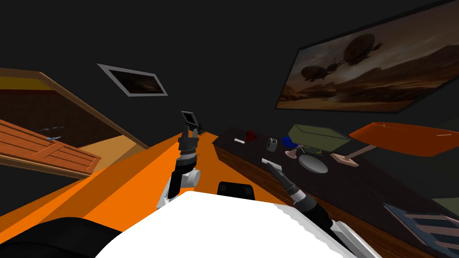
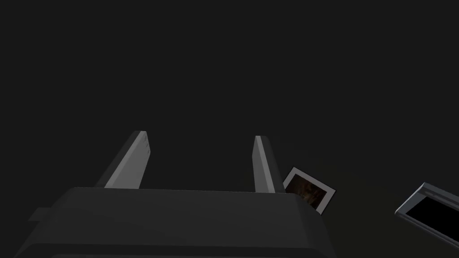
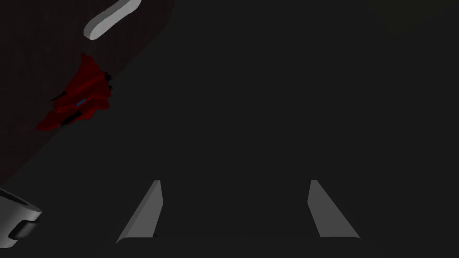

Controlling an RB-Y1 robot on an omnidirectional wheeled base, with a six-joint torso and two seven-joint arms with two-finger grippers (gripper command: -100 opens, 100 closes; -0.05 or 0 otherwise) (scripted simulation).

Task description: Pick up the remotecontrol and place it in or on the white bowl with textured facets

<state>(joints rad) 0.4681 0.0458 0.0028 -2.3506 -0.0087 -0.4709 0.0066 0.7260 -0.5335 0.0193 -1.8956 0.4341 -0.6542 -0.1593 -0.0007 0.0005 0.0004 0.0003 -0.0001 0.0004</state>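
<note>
Right gripper (image 3: 234, 181) held released above dark table (image 1: 354, 186); white remote (image 3: 112, 20) seen beside red object (image 3: 76, 98). Left gripper (image 2: 201, 134) raised, released.

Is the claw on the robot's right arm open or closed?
Open. In its wrist view the right gripper shows its two fingers well apart, with nothing between them.

On the dark counter (image 1: 358, 192), an olive box (image 1: 318, 136). Just beside the box, a blue thing (image 1: 288, 142); past that, a grey roll (image 1: 271, 144) and a red crumpled thing (image 1: 251, 135). On the box's other side, an orange lampshade (image 1: 403, 136). Above the box, on the wall, a large brown painting (image 1: 372, 74).
</note>
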